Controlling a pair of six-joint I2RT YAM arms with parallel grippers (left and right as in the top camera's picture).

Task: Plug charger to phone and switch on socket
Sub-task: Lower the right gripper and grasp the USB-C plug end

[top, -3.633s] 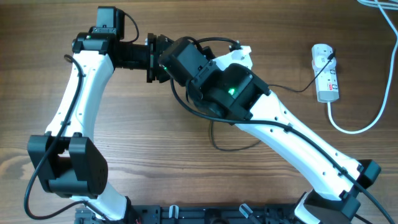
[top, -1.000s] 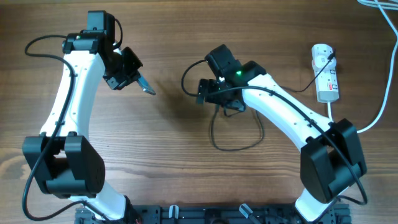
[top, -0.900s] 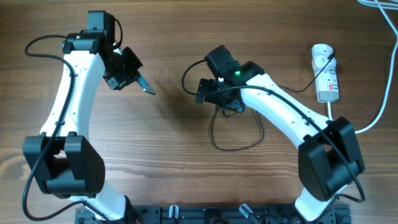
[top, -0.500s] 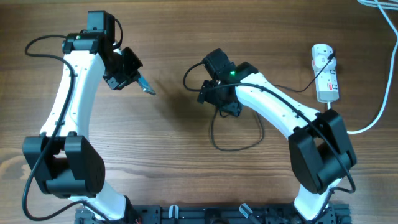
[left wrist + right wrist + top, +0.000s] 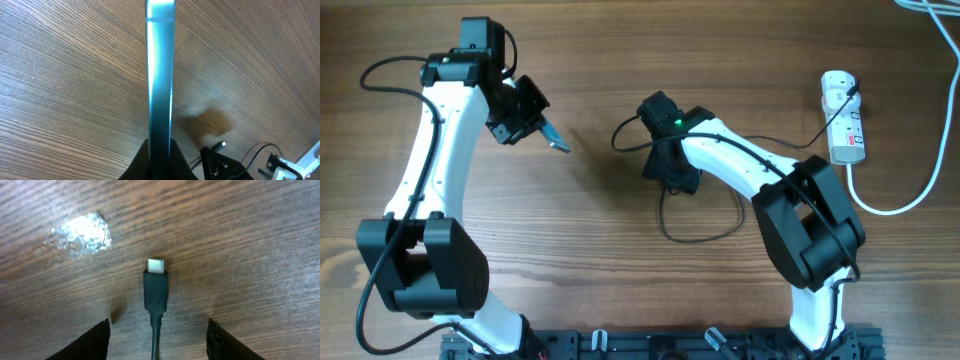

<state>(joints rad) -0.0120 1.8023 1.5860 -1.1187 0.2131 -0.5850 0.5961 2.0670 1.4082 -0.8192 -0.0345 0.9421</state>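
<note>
Right arm's elbow had swung in toward the middle of the brown wooden table (image 5: pixel 620 300) in the last half-second, wrist rolling over the cable, while the left arm had not budged.

Far right, well apart from both arms, lay the elongated white power-strip socket (image 5: pixel 845 120) with a black plug in it and a thick white cable (image 5: pixel 905 200) curling away. Nobody was near its switch.

Up on the left, the left gripper (image 5: pixel 540 127) was clamped on the flat turquoise-screened phone (image 5: pixel 160 75), held off the table and seen edge-on from the wrist. That phone looked rigid and slick, so a firm pinch across its faces seemed right.

Centre stage, the thin black charger cable (image 5: pixel 705 232) sprawled in a loose loop on the wood. It looked light and limp, likely to flop and drag if grabbed mid-length.

The right gripper (image 5: pixel 157 324) hovered with fingers spread wide, holding nothing. Between them on the table lay the small black plug tip (image 5: pixel 155 292), silver end pointing away, not in the phone.

Best bet, by my read: take the stiff moulded plug body just behind the metal, leaving the connector proud and straight.
</note>
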